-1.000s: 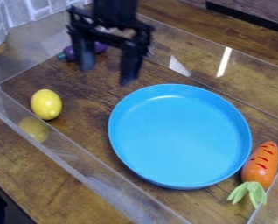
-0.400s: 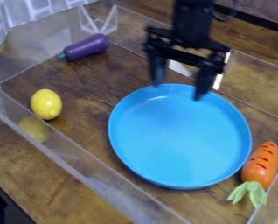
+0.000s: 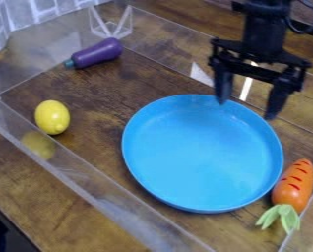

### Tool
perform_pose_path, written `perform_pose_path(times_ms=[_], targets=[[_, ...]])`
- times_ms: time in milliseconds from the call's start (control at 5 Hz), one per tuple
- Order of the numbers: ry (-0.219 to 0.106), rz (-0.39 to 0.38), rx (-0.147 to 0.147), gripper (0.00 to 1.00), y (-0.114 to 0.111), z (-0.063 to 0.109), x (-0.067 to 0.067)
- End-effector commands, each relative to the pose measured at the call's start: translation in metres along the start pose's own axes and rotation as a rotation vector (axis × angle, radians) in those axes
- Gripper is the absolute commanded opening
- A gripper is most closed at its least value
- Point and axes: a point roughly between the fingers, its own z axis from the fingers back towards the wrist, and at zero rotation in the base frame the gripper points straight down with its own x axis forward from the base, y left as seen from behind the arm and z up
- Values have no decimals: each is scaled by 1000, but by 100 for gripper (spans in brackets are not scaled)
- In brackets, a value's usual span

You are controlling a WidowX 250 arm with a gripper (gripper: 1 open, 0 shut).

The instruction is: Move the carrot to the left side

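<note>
I had the end effector spread wide and empty above the blue plate's far rim, while the carrot lay untouched at the plate's right, so everything remained.

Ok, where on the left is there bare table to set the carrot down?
Bare wood lies between the lemon and the eggplant, and between the lemon and the blue plate. It is tight on the right: the carrot sits right beside the plate's rim, with the open gripper above the plate's far edge.
</note>
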Motion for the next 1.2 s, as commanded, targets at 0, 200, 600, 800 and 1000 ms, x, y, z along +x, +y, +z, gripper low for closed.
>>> perform_pose_path(times_ms=[0, 200, 600, 800, 1000], targets=[[-66, -60, -25, 100, -31, 19, 11], [-57, -85, -32, 100, -43, 18, 12], [-57, -86, -40, 100, -45, 34, 13], [-52, -85, -45, 100, -34, 30, 14], [-48, -83, -49, 100, -24, 25, 15]])
